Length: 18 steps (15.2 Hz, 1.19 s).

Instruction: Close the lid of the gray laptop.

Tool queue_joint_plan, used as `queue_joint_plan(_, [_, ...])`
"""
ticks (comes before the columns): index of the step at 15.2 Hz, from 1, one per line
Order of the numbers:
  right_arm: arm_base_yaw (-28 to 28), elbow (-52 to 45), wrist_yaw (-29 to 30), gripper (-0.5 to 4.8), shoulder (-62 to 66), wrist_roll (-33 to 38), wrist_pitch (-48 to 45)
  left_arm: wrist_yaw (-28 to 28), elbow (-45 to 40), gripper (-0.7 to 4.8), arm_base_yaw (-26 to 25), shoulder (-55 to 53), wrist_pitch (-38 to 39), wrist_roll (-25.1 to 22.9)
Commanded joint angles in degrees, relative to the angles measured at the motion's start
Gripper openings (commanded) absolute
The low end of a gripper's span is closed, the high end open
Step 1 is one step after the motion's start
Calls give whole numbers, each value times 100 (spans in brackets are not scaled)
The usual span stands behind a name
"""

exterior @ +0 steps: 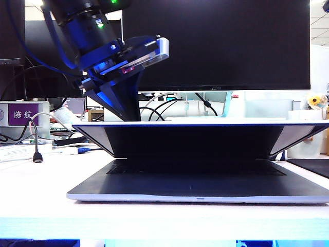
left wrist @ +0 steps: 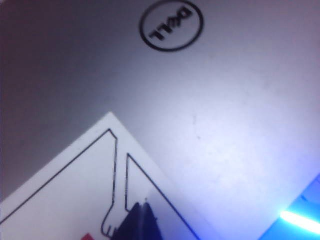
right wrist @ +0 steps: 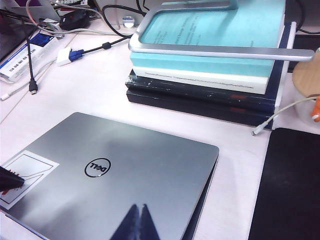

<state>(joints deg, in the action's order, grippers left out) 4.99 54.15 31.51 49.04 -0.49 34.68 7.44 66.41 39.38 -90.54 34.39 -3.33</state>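
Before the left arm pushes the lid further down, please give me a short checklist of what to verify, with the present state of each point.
1. Left pincer rests on the lid, over its white sticker: ok.
2. Lid fully shut on the gray laptop: not ok, a gap remains at the front.
3. Keyboard area free of objects: cannot tell, it is in shadow.
4. Right pincer above the lid, near the Dell logo; whether it touches: cannot tell.
5. USB cable clear of the laptop: ok.

A white table (exterior: 31, 175) is seen under bright light; a black monitor (exterior: 216, 43) is raised on stacked books (right wrist: 210, 75) behind.
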Motion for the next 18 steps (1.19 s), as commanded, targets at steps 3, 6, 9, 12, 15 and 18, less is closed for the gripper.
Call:
queue_joint_plan(3, [0, 20, 15, -6, -15, -20, -17, 7, -59, -5, 4, 63, 151, 85])
queue_joint_plan(6, [-2, 20, 17, -6, -15, -17, -15, 26, -286, -5, 7, 66, 162, 214])
queue_joint_plan(9, [-2, 20, 17, -6, -15, -20, 26, -144, -483, -5, 9, 192, -101, 269])
queue_joint_plan(12, [-2, 20, 17, -6, -15, -17, 24, -258, -481, -5, 7, 975, -424, 251])
queue_joint_plan(15, [4, 17, 52, -6, -195, -17, 17, -920, -1296, -5, 2, 2719, -1609, 227])
queue_joint_plan(18, [7, 17, -42, -6, -562, 7, -70, -1512, -1784, -5, -293, 3720, -1473, -83])
